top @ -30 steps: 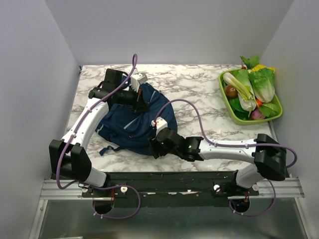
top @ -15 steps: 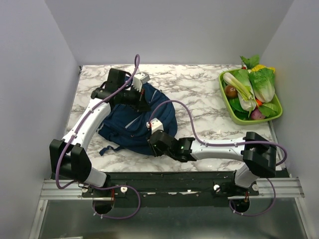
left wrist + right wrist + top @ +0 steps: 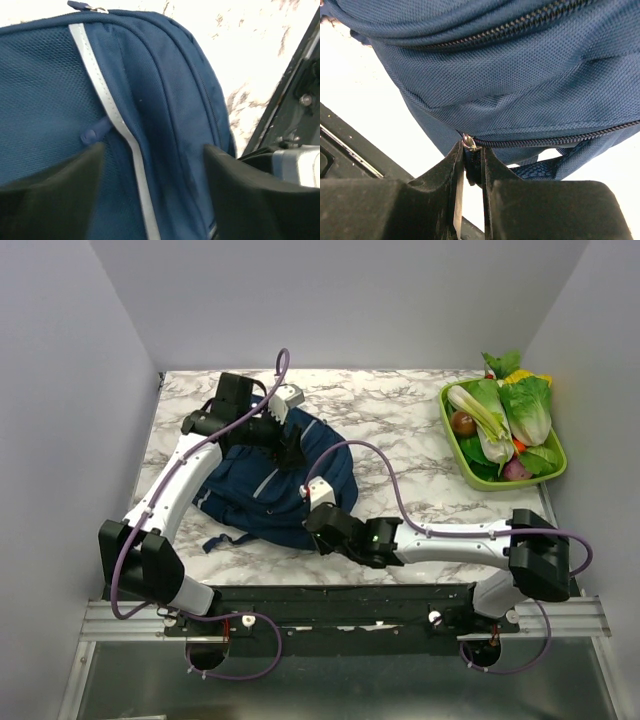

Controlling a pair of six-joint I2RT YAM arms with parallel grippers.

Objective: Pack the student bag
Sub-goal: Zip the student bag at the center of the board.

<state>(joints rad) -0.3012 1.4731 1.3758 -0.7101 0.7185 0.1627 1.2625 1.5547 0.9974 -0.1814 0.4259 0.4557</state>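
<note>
The navy student bag (image 3: 262,490) lay slumped on the left half of the marble bench (image 3: 400,410), its near edge close to the dark rail (image 3: 340,597) that carried the arms; the left arm (image 3: 175,480) reached over the bag's far side, and the left fingers (image 3: 55,195) stood open just above the fabric, holding nothing, with a grey reflective stripe (image 3: 107,105) running between them beside a mesh panel (image 3: 40,85); the right arm (image 3: 460,537) stretched low along the bench to the bag's near edge, where the right fingers (image 3: 420,200) were drawn almost together, pinching the dark tab of a zipper pull (image 3: 469,144) whose metal ring showed just above their tips; the lower zipper (image 3: 555,135) ran closed along the bag's side from that pull, and an upper zipper (image 3: 520,22), also closed, crossed the fabric above it. A green tray (image 3: 455,445) of leafy vegetables (image 3: 525,410) sat at the bench's far right corner, well apart from the bag.
</note>
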